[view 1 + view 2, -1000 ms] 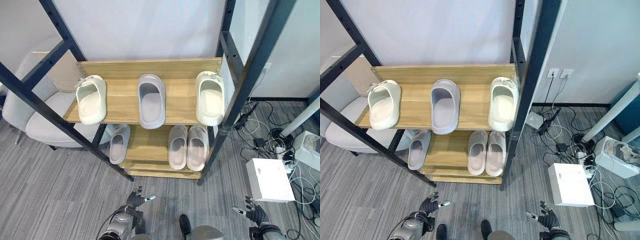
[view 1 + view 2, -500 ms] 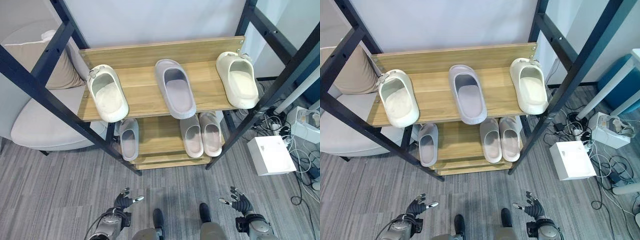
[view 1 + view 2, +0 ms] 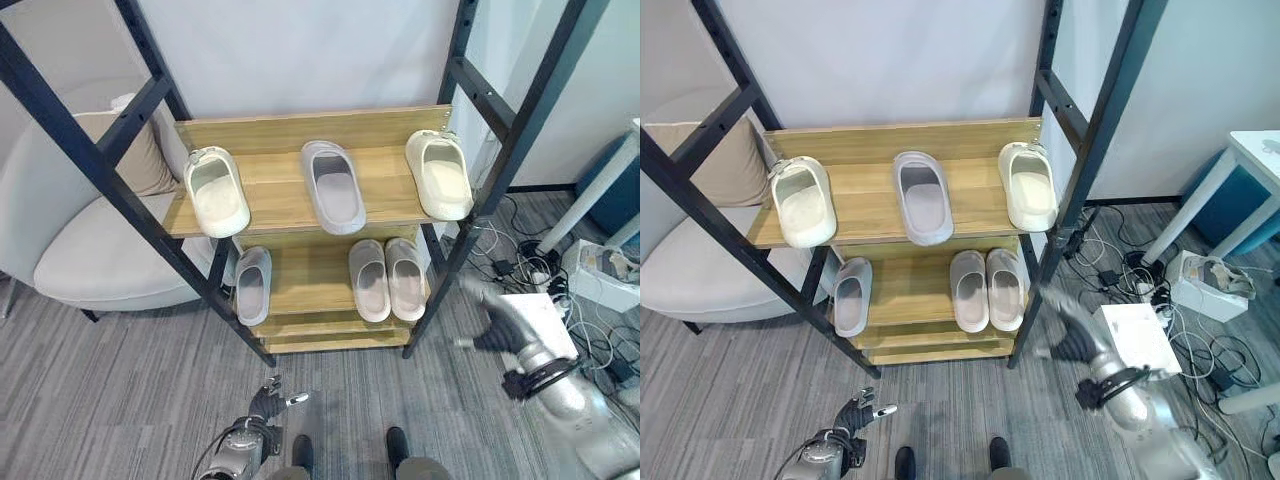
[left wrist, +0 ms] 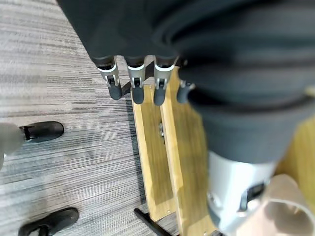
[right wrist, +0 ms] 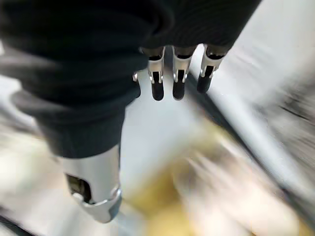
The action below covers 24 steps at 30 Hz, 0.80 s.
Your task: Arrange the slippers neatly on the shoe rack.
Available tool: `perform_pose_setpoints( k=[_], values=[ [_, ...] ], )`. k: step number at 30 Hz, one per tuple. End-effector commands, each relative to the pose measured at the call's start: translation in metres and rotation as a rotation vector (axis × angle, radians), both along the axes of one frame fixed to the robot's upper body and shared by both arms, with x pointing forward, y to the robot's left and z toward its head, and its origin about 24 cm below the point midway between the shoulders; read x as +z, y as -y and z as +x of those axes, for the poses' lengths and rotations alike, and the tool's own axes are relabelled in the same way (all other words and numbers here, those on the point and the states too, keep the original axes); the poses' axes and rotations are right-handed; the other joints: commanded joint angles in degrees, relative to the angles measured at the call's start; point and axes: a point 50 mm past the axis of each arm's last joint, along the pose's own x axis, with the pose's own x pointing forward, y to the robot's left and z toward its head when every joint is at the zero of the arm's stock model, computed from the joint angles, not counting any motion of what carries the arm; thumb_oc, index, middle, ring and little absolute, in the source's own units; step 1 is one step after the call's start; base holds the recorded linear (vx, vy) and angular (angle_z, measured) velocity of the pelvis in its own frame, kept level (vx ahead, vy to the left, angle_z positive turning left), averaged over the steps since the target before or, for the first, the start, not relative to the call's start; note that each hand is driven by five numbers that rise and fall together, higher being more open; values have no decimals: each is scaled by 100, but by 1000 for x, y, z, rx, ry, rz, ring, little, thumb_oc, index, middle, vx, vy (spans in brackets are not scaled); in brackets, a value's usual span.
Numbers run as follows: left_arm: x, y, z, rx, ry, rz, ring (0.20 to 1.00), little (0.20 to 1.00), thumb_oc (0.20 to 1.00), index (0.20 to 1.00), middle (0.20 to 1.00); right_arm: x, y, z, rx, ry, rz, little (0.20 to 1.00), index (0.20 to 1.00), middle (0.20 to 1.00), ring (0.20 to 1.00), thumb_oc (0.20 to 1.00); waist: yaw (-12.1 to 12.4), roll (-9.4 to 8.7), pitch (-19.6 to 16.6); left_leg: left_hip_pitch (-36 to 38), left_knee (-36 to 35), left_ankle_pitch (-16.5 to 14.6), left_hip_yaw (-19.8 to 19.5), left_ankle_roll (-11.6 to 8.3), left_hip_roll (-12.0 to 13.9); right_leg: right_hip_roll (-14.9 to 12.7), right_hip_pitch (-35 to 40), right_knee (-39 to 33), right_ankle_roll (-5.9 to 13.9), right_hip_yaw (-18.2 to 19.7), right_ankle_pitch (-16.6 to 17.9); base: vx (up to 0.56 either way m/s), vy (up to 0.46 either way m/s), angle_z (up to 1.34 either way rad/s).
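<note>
Right robot hand [image 3: 497, 335] beside rack post [image 3: 452, 268]

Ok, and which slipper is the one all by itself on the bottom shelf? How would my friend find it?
Look at the wooden shoe rack between the black slanted poles, then go down to its lower shelf. The lone grey slipper lies at the left end, beside the beige chair. The grey pair at the right end sits side by side; this one has no partner.
</note>
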Motion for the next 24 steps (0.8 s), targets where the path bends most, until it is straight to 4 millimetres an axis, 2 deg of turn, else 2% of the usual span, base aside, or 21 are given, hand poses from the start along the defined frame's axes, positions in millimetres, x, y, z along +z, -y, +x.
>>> perform_pose_setpoints(
  k=[1,2,3,4,5,10,11,13,14,15,17,19,20,24],
  values=[
    [3,-13,9,1,17,45,1000,1000,1000,1000,1000,50,-10,-5,161,196,75,1000,1000,1000,1000,1000,-11,-326,-115,355,-1,-340,107,176,-235,55,407,48,120,72,-659,30,79,-11],
    [3,-13,9,0,17,44,1000,1000,1000,1000,1000,50,-10,-6,161,196,74,1000,1000,1000,1000,1000,-5,-321,-113,356,-1,-343,110,177,-235,55,407,50,121,75,-660,47,101,-7],
    [0,-15,3,11,3,48,1000,1000,1000,1000,1000,68,-13,-8,201,269,108,1000,1000,1000,1000,1000,7,-329,-172,369,-1,-377,140,190,-242,35,401,47,143,96,-644,27,48,-8],
    [0,-15,3,11,3,48,1000,1000,1000,1000,1000,69,-13,-8,201,268,108,1000,1000,1000,1000,1000,8,-328,-173,369,-1,-378,142,190,-242,35,399,47,144,97,-644,54,85,-11],
    [-2,-18,-4,29,-12,43,1000,1000,1000,1000,1000,90,-15,-8,224,371,109,1000,1000,1000,1000,1000,45,-342,-224,383,-1,-409,144,205,-244,15,402,39,162,105,-632,28,39,-8],
    [-4,-23,-13,47,-32,46,1000,1000,1000,1000,1000,103,-14,10,201,429,105,1000,1000,1000,1000,1000,143,-373,-270,414,-1,-443,149,233,-260,-4,434,25,181,101,-629,37,41,-1],
    [-6,-25,-17,53,-45,49,1000,1000,1000,1000,1000,108,-13,25,170,441,115,1000,1000,1000,1000,1000,235,-391,-286,429,-1,-463,139,248,-271,-26,454,17,188,90,-628,40,39,-3],
    [-7,-28,-21,54,-61,56,1000,1000,1000,1000,1000,112,-13,45,131,438,115,1000,1000,1000,1000,1000,337,-426,-287,445,-1,-477,127,254,-283,-41,484,11,193,71,-625,41,36,0],
    [-7,-28,-21,54,-61,56,1000,1000,1000,1000,1000,112,-13,45,131,438,115,1000,1000,1000,1000,1000,337,-426,-287,445,-1,-477,127,254,-283,-41,484,11,193,71,-625,50,45,9],
    [-7,-33,-24,54,-66,69,1000,1000,1000,1000,1000,117,-7,76,37,413,87,1000,1000,1000,1000,1000,517,-465,-286,436,-1,-481,80,266,-293,-61,499,6,189,22,-633,36,34,15],
    [-8,-34,-27,55,-75,71,1000,1000,1000,1000,1000,120,-7,82,22,413,98,1000,1000,1000,1000,1000,530,-470,-274,429,-1,-479,65,268,-296,-66,503,6,188,1,-634,30,31,-2],
    [-9,-38,-30,51,-100,86,1000,1000,1000,1000,1000,125,-5,106,-47,395,82,1000,1000,1000,1000,1000,643,-515,-265,414,-1,-485,37,278,-302,-80,508,6,192,-21,-645,39,30,13],
    [-9,-38,-30,53,-99,86,1000,1000,1000,1000,1000,125,-6,106,-45,396,82,1000,1000,1000,1000,1000,636,-513,-262,414,-1,-485,37,278,-302,-80,508,6,193,-20,-645,37,23,16],
    [-8,-41,-28,59,-93,91,1000,1000,1000,1000,1000,131,-10,136,-122,371,75,1000,1000,1000,1000,1000,765,-530,-233,371,-1,-482,9,285,-317,-81,482,6,191,-41,-644,15,17,3]
  ],
)
